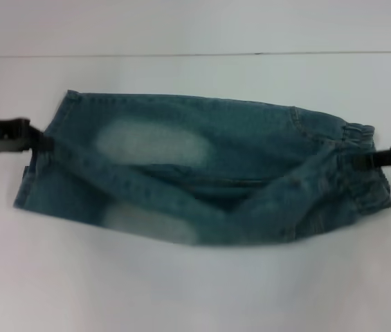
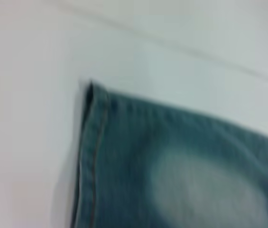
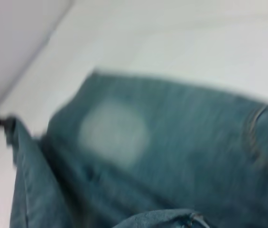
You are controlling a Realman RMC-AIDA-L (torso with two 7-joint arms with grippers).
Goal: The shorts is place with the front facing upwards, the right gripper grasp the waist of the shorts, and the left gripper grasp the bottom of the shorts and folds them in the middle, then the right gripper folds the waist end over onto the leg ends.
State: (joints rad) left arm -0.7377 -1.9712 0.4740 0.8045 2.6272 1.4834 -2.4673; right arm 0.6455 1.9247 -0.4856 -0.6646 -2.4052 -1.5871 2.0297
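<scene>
Left gripper point(image 1: 43, 143), entering from the left edge of the head view, is closed on the bottom of the shorts point(image 1: 32, 169) at the stitched hem; right gripper point(image 1: 361, 160), entering from the right edge, is pinched on the waist point(image 1: 362, 166) at the gathered elastic band. Between them the denim shorts point(image 1: 202, 173) are part-way through the lengthwise fold on the white table point(image 1: 195, 290): one leg rides over the other, with a sagging crease along the centre and a faded patch point(image 1: 150, 143) showing on each leg. Long axis runs left to right across the head view, leg ends toward the robot's left, waist toward its right. Risk, judged from this state: the nearer hem corner point(image 1: 21, 200) hangs outside the left grip and could trail, leaving the legs misaligned. Uneven tension between the two grips could skew the crease or pull the thin hem free. Any such skew would probably carry into the waist-over-legs fold.
</scene>
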